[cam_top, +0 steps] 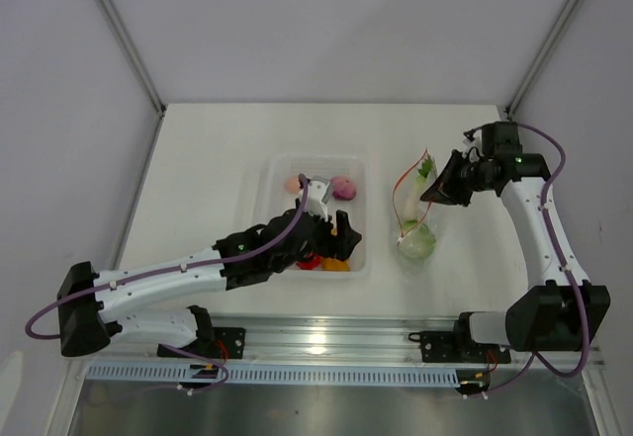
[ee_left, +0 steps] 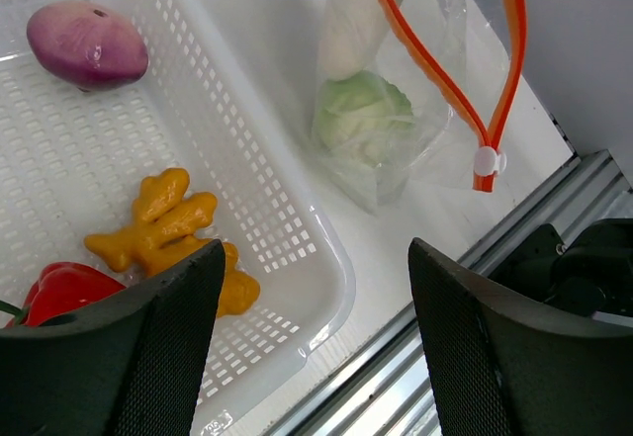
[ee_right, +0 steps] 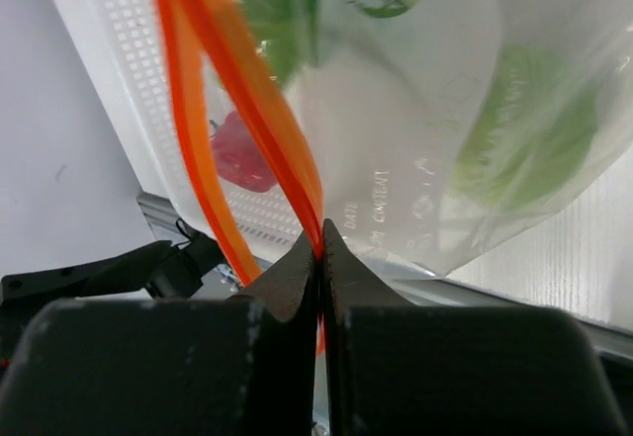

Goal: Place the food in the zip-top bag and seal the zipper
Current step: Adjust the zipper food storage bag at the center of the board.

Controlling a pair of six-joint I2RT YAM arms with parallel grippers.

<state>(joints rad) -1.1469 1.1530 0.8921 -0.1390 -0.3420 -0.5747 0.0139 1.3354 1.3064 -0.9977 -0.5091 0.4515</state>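
The zip-top bag hangs at the table's right, its mouth open. My right gripper is shut on its orange-red zipper, pinched at the fingertips. The green cabbage and the white radish are inside the bag. My left gripper is open and empty, above the front right corner of the white tray. In the tray lie the purple onion, the orange-yellow lumpy piece and the red bell pepper. A pinkish round piece lies at the tray's back.
The zipper's white slider hangs at the bag's near end. An aluminium rail runs along the table's front edge. White walls enclose the table at the back and sides. The left arm reaches across the tray's front.
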